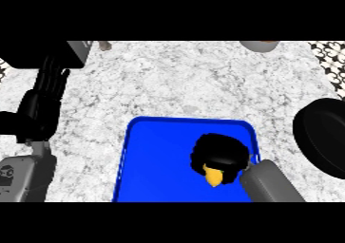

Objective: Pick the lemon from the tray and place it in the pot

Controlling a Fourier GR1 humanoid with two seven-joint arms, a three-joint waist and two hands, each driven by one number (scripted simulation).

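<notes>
A blue tray (150, 161) lies on the marbled counter at the lower middle. My right hand (218, 153) is over the tray's right half, fingers curled round the yellow lemon (214, 177), of which only a small tip shows below the hand. The black pot (329, 137) sits at the right edge, partly cut off by the view. My left hand (43, 99) rests open at the left edge, fingers pointing up, away from the tray.
A grey object (260, 45) sits at the far top right edge. A dark box (42, 54) stands at the top left corner. Patterned tiles (335, 59) border the counter on the right.
</notes>
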